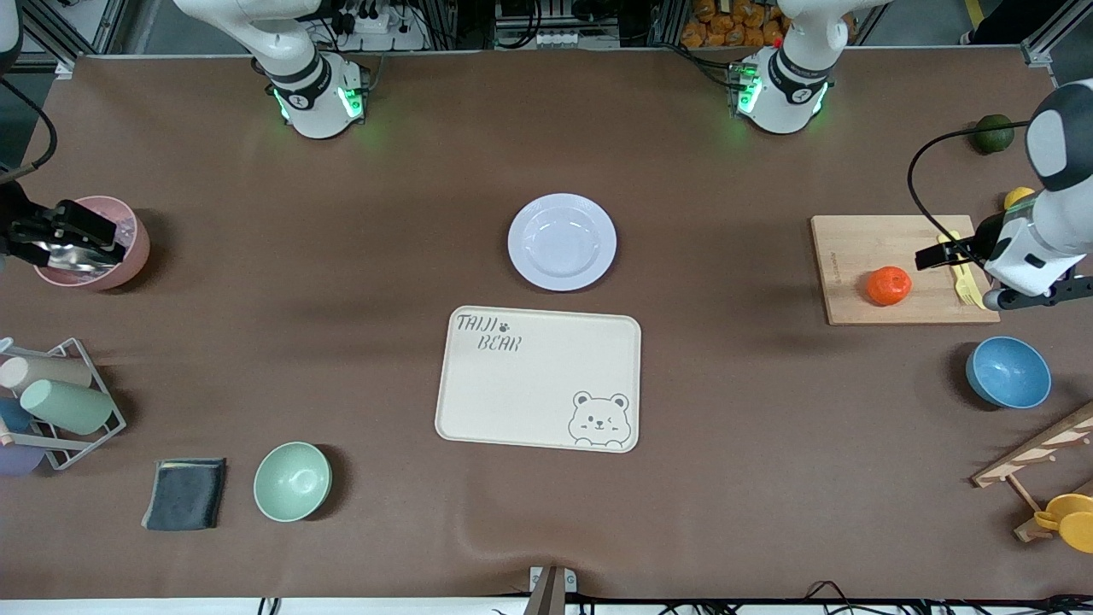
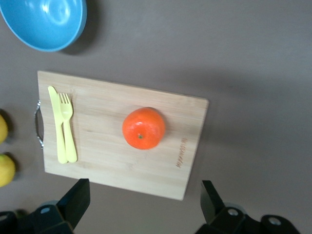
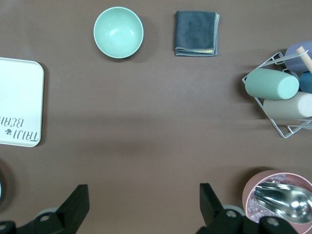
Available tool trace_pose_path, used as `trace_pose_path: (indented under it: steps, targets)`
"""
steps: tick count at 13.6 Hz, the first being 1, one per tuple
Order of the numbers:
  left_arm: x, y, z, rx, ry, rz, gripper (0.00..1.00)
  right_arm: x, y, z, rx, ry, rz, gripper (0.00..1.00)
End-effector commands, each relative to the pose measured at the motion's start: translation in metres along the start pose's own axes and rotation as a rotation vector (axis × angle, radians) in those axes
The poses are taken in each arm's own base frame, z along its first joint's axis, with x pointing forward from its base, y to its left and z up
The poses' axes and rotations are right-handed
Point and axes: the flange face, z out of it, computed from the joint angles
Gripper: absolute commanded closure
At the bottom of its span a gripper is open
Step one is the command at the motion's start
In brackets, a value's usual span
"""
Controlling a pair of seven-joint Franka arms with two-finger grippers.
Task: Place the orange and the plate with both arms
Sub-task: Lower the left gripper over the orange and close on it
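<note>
While your left gripper point(image 2: 141, 204) hangs with its fingers spread wide and nothing between them, over the wooden cutting board point(image 1: 854, 256) at the left arm's end of the table, bring it straight down around the orange point(image 2: 143, 127). I judge this the opening step: neither fruit nor plate is picked up yet. Centre the fingers on the fruit's widest part before closing, since a round, smooth skin will likely roll out of an off-centre pinch. Keep clear of the yellow fork and knife point(image 2: 62, 124) lying on the same board, well apart from the orange toward its handle end.

Your right gripper point(image 3: 141, 207) is likewise open and empty, over the table by the pink cup with the metal scoop point(image 3: 280, 197) at the right arm's end; it has a long way to travel to the plate point(image 1: 562, 241). That plate lies flat mid-table, just beside the cream bear tray point(image 1: 538, 376) and farther from the front camera than it. A low, glossy rim probably wants a pinch at its edge.

Around you, the brown table mat point(image 1: 341, 256) also carries a blue bowl point(image 1: 1008, 371), a green bowl point(image 1: 292, 481), a folded dark cloth point(image 1: 184, 493), a wire rack of cups point(image 1: 55, 401), lemons point(image 2: 5, 168) and a dark green fruit point(image 1: 993, 133).
</note>
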Motion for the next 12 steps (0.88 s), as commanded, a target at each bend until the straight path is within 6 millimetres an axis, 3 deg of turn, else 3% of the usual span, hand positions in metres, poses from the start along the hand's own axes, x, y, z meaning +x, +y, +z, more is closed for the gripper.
trace_pose_path:
  steps: [1,2,3,10,12]
  targets:
    - [-0.009,-0.013,0.057,0.0,-0.012,0.004,0.0,0.003,-0.003,0.004,0.008,-0.012,-0.007,0.0]
    - [-0.005,-0.02,0.076,-0.009,-0.035,-0.008,0.0,0.003,-0.002,0.005,0.007,-0.013,-0.014,0.0]
    - [-0.002,-0.029,0.081,-0.014,-0.034,-0.023,0.0,0.002,-0.003,0.007,0.011,-0.02,-0.032,0.0]
    - [0.012,-0.028,0.127,-0.032,-0.05,-0.016,0.0,0.007,-0.01,0.032,0.048,-0.093,-0.024,0.0]
    - [0.017,-0.031,0.144,-0.042,-0.045,-0.024,0.0,0.007,-0.007,0.035,0.13,-0.094,-0.001,0.0]
